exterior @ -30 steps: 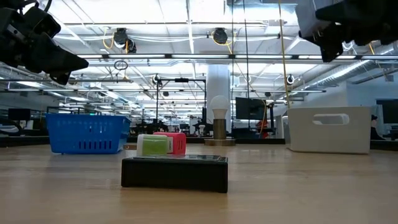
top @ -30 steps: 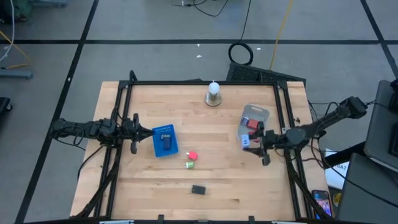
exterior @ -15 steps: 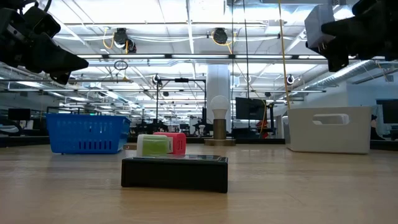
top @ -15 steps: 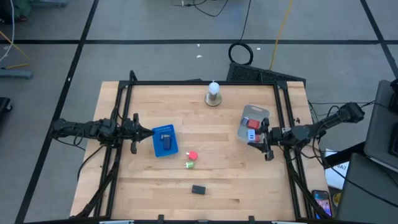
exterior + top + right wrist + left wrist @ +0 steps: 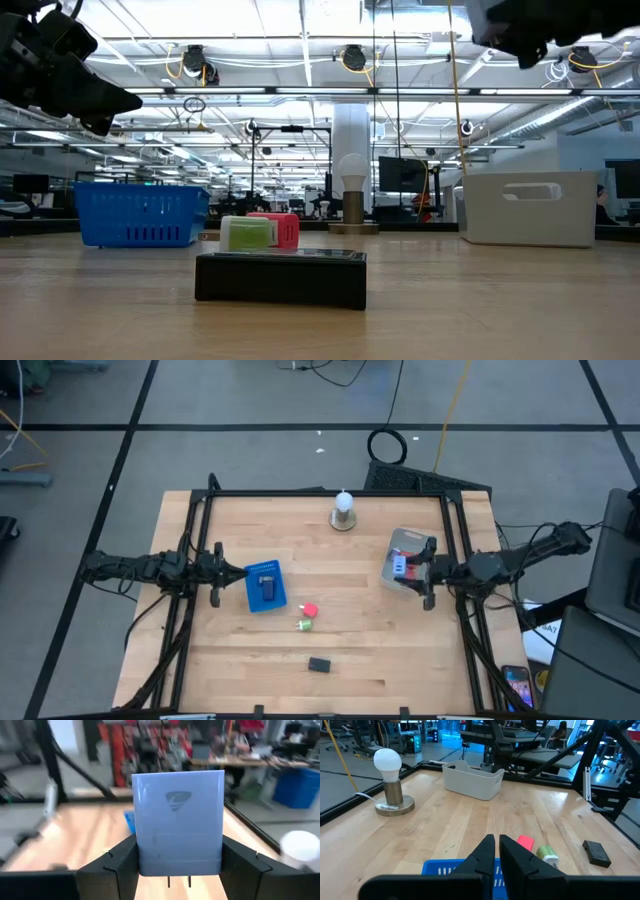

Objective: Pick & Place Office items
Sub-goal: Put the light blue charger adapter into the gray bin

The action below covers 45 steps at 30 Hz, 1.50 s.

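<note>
My right gripper (image 5: 178, 865) clamped on a light blue block (image 5: 178, 822), held upright, up off the bench. Directly below it: the white bin (image 5: 405, 550) near the bench's (image 5: 350, 660) right edge, something red inside.

My left gripper (image 5: 495, 851) waits over the far left edge, fingers (image 5: 482, 852) pressed together, empty. Just ahead of it the blue basket (image 5: 264, 586), a dark piece lying in it. Beyond the basket, toward mid-bench: pink block (image 5: 310, 611) and green block (image 5: 304, 625) just beside each other; black block (image 5: 319, 665) apart, nearer the front edge. White bulb on round base (image 5: 343, 512) at the back edge.

Bench is pale wood planks. Room beyond: grey floor with dark lines, cables, ceiling lights, desks.
</note>
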{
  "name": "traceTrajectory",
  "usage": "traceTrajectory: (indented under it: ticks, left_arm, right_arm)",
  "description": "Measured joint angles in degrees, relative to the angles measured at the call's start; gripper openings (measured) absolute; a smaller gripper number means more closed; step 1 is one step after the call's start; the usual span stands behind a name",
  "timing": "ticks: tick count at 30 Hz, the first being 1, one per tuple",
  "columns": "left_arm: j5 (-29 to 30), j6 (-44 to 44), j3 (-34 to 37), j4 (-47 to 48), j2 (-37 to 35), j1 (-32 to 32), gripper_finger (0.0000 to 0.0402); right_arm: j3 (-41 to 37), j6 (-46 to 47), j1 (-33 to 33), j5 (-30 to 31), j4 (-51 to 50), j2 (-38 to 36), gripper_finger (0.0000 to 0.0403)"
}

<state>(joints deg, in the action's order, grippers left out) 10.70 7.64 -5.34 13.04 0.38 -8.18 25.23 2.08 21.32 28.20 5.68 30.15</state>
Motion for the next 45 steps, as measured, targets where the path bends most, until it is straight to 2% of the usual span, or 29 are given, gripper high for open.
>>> traceTrajectory:
  ticks: [4, 8, 14, 22, 28, 32, 45]
  left_arm:
    - [0.0, 0.0, 0.0, 0.0, 0.0, 0.0, 0.0026]
    - [-0.1, 0.0, 0.0, 0.0, 0.0, 0.0, 0.0026]
    - [-0.2, 0.0, 0.0, 0.0, 0.0, 0.0, 0.0026]
    - [-0.2, 0.1, 0.0, 0.0, 0.0, 0.0, 0.0026]
    - [-0.2, 0.1, 0.0, 0.0, 0.0, 0.0, 0.0026]
    - [-0.2, 0.1, 0.0, 0.0, 0.0, 0.0, 0.0026]
    - [-0.3, 0.2, 0.0, 0.0, 0.0, 0.0, 0.0026]
  right_arm:
    - [10.0, 0.4, 0.0, 6.5, -9.5, 6.3, 0.0204]
    - [18.3, 5.5, -0.4, 12.5, -20.9, 12.1, 0.0204]
    - [24.9, 17.0, -4.8, 12.3, -37.3, 20.5, 0.0204]
    - [25.0, 29.9, -12.1, 7.2, -57.3, 30.2, 0.0204]
    - [25.0, 31.6, -14.4, 3.1, -62.5, 37.7, 0.0204]
    - [25.0, 31.5, -15.9, 2.8, -63.8, 41.8, 0.0204]
    - [25.0, 25.8, -21.9, -5.8, -65.1, 52.0, 0.0204]
